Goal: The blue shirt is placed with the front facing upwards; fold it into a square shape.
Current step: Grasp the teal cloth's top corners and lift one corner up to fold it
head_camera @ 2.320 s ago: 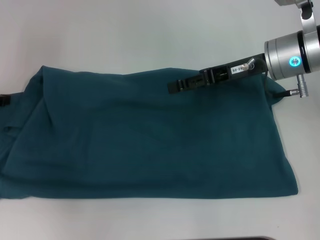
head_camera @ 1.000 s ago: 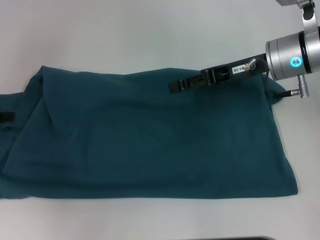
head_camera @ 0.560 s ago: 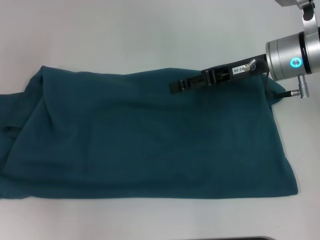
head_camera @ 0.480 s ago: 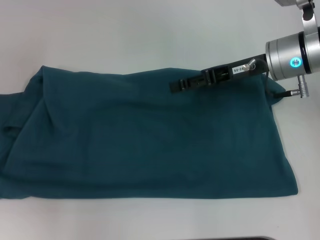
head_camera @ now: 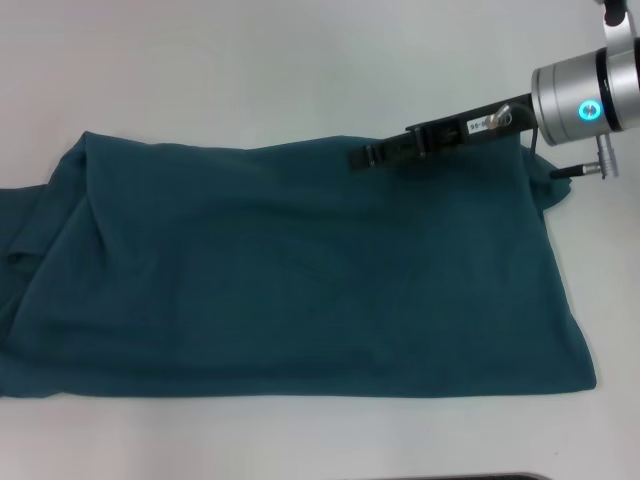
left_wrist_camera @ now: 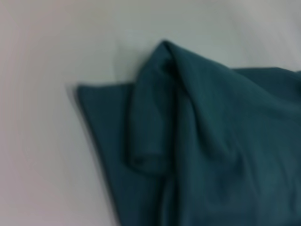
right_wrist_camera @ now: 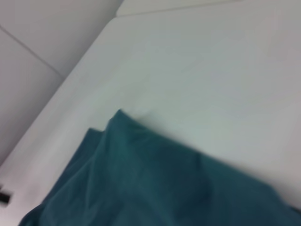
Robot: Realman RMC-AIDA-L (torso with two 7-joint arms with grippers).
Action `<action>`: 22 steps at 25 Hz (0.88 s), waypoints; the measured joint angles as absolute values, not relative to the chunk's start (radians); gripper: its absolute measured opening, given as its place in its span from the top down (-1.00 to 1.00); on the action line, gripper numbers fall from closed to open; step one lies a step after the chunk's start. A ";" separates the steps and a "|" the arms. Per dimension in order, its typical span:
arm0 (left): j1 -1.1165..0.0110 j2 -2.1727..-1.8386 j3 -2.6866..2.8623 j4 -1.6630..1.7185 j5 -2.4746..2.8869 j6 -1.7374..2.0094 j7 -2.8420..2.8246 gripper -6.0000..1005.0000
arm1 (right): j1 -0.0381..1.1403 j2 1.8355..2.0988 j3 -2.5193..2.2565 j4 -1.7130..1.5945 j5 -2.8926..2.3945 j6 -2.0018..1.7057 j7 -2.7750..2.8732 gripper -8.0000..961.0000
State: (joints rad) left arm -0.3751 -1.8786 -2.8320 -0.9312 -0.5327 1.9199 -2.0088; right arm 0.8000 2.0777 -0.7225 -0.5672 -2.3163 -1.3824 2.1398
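The blue shirt [head_camera: 300, 280] lies on the white table as a long folded band, plain teal side up, with no letters showing. Its left end is bunched, with a sleeve fold trailing off the left edge. My right gripper [head_camera: 362, 157] reaches in from the upper right and sits at the shirt's far edge, seen side-on as a thin black bar. The left wrist view shows the shirt's [left_wrist_camera: 211, 150] crumpled corner on the table. In the right wrist view a peaked fold of the shirt [right_wrist_camera: 155, 188] shows. My left gripper is out of view.
White tabletop [head_camera: 250, 70] extends beyond the shirt's far edge and along the near side. A dark strip [head_camera: 470, 477] marks the table's front edge. The right arm's silver wrist [head_camera: 590, 100] with a lit ring hangs at the upper right.
My right gripper has shifted slightly up and to the right along the shirt's far edge. A small dark tip at the left edge has left the view. The shirt lies as before.
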 joint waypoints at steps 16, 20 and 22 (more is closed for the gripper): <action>-0.325 -1.901 -2.800 -0.853 -0.512 2.013 -2.126 -0.15 | 0.801 2.069 -0.775 -0.612 -2.318 -1.277 2.135 -0.30; -0.327 -1.891 -2.792 -0.806 -0.494 1.977 -2.127 -0.15 | 0.797 2.070 -0.775 -0.612 -2.315 -1.276 2.133 -0.30; -0.329 -1.885 -2.791 -0.779 -0.474 1.951 -2.126 -0.15 | 0.797 2.074 -0.776 -0.612 -2.315 -1.274 2.132 -0.30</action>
State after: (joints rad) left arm -0.3289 -1.8849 -2.7911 -0.7793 -0.4743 1.9510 -2.1260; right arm 0.7965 2.0737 -0.7756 -0.6121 -2.3153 -1.2744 2.1316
